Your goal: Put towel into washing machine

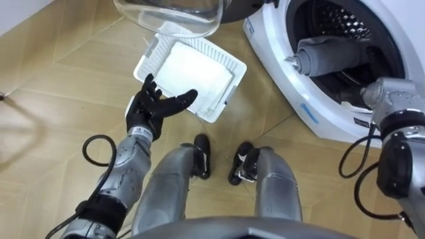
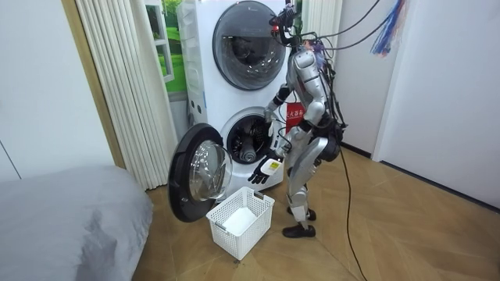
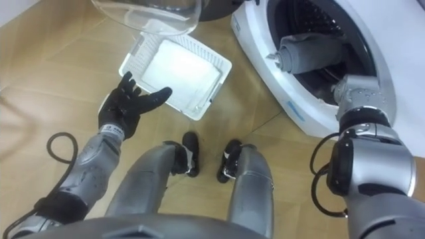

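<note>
A white slatted basket point(image 1: 229, 66) sits on the wooden floor with nothing inside. My left hand point(image 1: 154, 106) hovers open above the basket's near edge, fingers spread and holding nothing. To the right is the open drum of the lower washing machine point(image 1: 312, 116). A bunched grey towel point(image 1: 332, 54) sticks out of the drum mouth. My right arm point(image 1: 388, 99) reaches into the drum beside this towel, and its hand is hidden there. In the room view I stand bent slightly before the machine point(image 2: 246, 140).
The machine's round glass door point(image 1: 169, 16) hangs open just beyond the basket, on its far side. A second machine point(image 2: 250, 39) is stacked above. A grey bed point(image 2: 62, 218) fills the room view's lower left. Bare wooden floor lies to my left.
</note>
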